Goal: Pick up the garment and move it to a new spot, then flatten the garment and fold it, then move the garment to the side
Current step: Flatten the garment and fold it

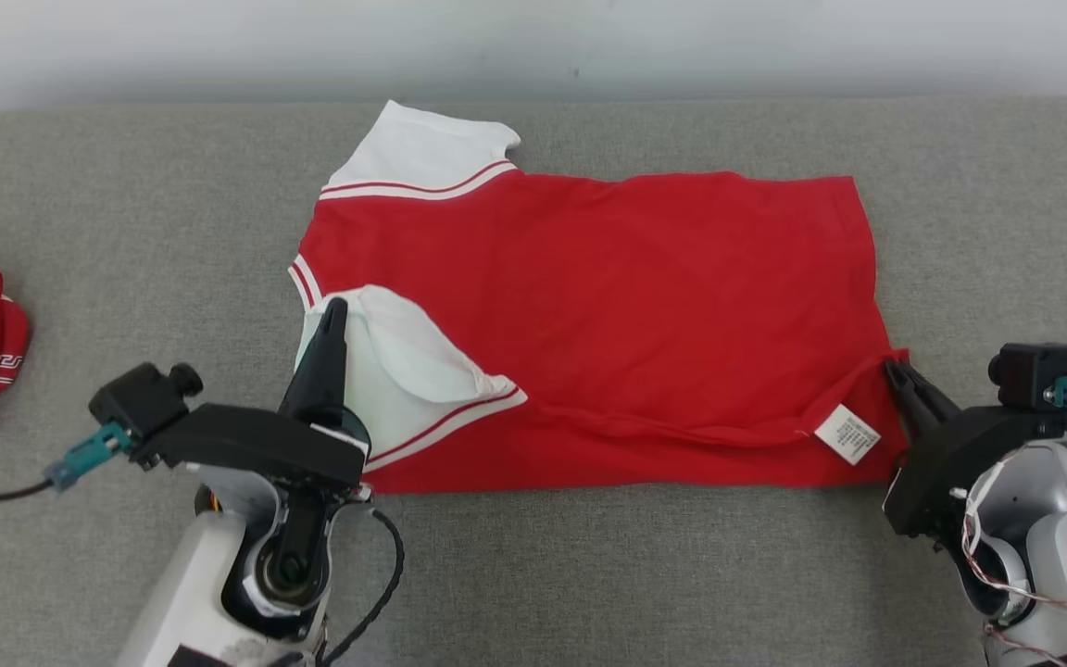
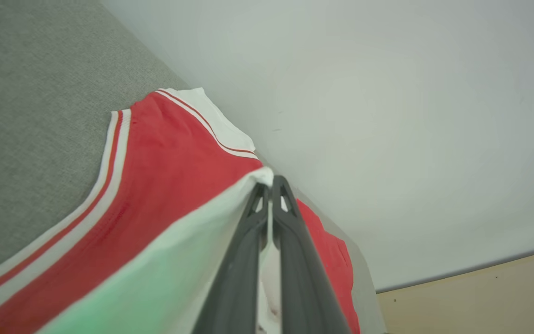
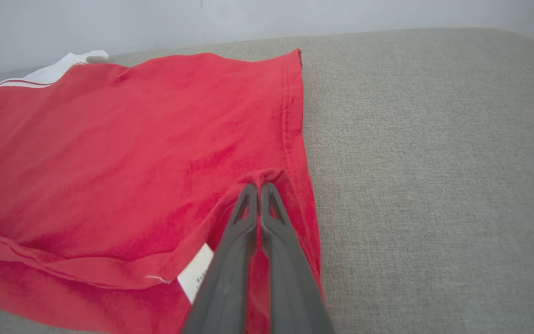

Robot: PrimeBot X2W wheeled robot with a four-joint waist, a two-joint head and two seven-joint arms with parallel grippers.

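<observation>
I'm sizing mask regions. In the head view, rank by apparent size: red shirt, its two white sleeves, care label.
1. red shirt
2. near sleeve and far sleeve: too alike to rank, the near one partly behind the left hand
3. care label

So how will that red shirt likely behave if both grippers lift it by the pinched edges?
Probably floppy: the red shirt folds over where the left gripper pinches its white sleeve, so the middle should sag. Likely light: the thin cloth bunches into a small peak at the right gripper. It may drag rather than slide on the textured grey cushion.
</observation>
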